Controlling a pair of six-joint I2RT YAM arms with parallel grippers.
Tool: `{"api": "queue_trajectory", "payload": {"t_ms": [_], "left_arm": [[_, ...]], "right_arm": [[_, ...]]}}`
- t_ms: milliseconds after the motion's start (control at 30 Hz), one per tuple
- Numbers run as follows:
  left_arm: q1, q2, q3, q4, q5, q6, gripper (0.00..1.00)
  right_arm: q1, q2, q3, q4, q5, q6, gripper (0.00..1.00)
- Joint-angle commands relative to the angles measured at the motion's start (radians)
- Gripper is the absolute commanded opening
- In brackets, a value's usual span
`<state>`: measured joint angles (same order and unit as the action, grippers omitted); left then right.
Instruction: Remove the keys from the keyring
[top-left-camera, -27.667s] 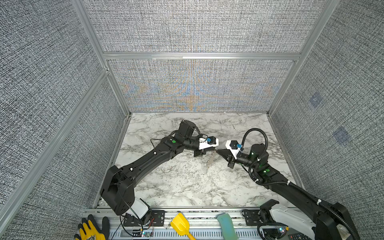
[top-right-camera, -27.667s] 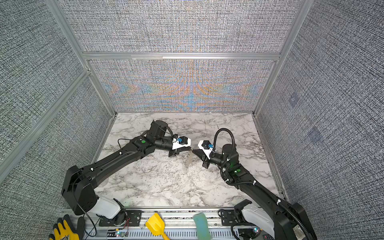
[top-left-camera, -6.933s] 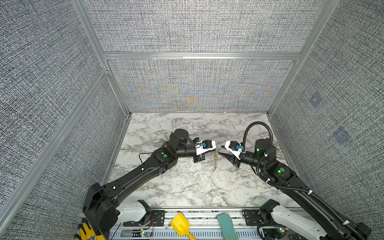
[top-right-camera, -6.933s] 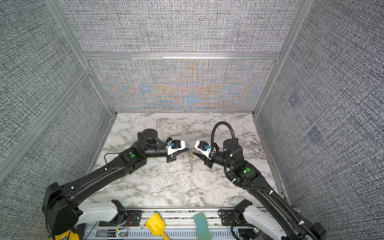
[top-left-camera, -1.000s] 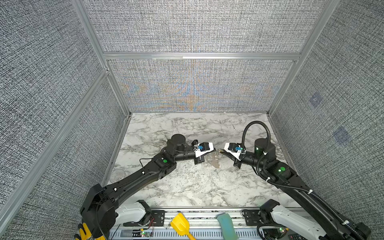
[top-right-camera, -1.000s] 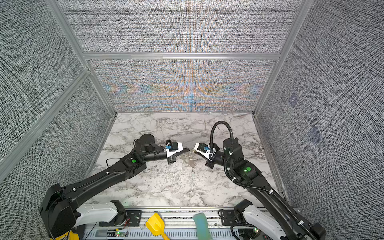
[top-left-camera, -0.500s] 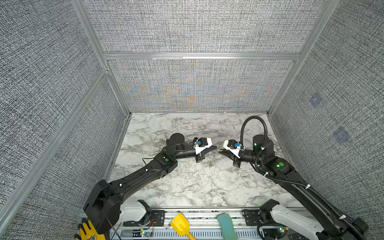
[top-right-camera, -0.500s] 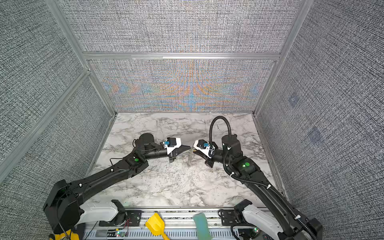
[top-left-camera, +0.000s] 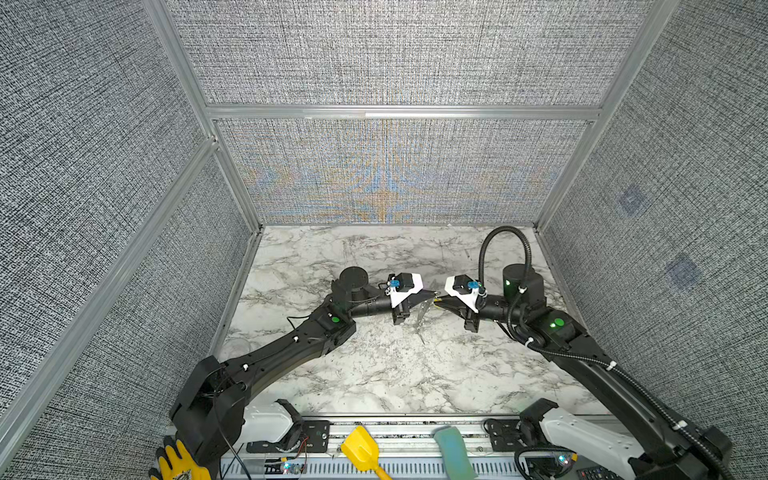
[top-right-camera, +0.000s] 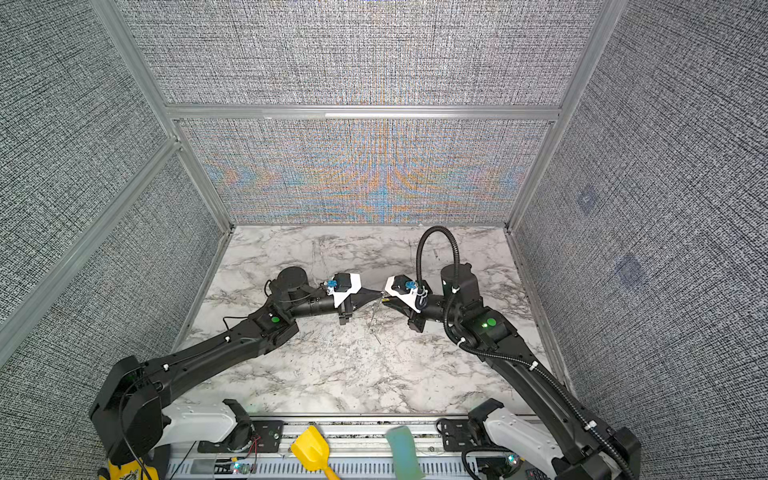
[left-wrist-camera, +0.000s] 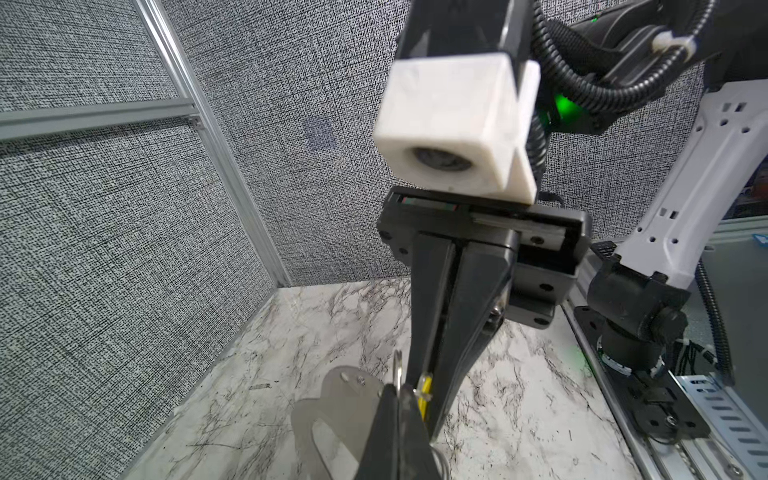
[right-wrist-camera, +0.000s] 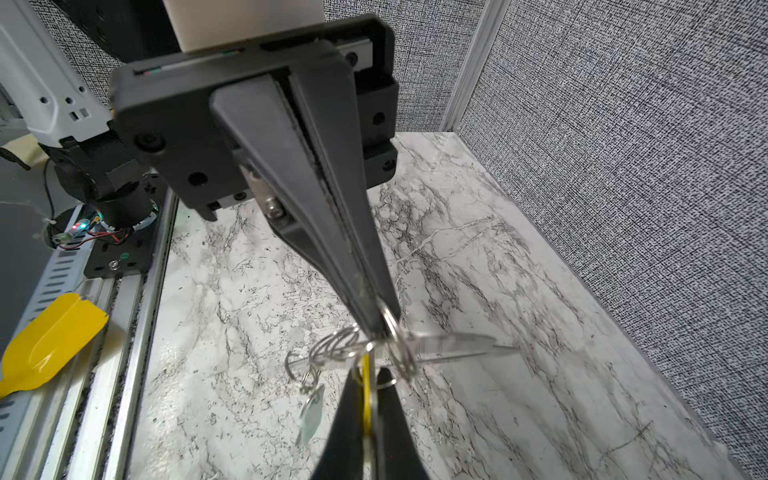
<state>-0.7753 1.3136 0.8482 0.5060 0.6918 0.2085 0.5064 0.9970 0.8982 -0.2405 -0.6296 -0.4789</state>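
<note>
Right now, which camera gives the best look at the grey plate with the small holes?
The left wrist view: the plate faces the camera, showing its small holes and part of the oval cut-out. The right wrist view catches the plate nearly edge-on and blurred. In both top views the plate is just a thin sliver.

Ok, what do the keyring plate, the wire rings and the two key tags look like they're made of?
The keyring plate is probably sheet metal: flat, thin, matt grey, punched holes. The wire rings look like steel, with bright glints. The yellow tag is likely plastic: saturated even colour. The pale green tag seems translucent plastic, though blurred.
</note>
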Motion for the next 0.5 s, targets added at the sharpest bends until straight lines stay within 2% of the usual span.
{"api": "queue_trajectory", "payload": {"t_ms": [0,467], "left_arm": [[0.002,0.001,0.003,0.048,0.016,-0.006,0.00],[0.002,-0.005,-0.005,0.067,-0.014,-0.006,0.00]], "right_arm": [[0.001,0.005,-0.002,0.015,-0.032,0.006,0.00],[-0.010,0.005,-0.004,-0.027,-0.042,0.002,0.00]]}}
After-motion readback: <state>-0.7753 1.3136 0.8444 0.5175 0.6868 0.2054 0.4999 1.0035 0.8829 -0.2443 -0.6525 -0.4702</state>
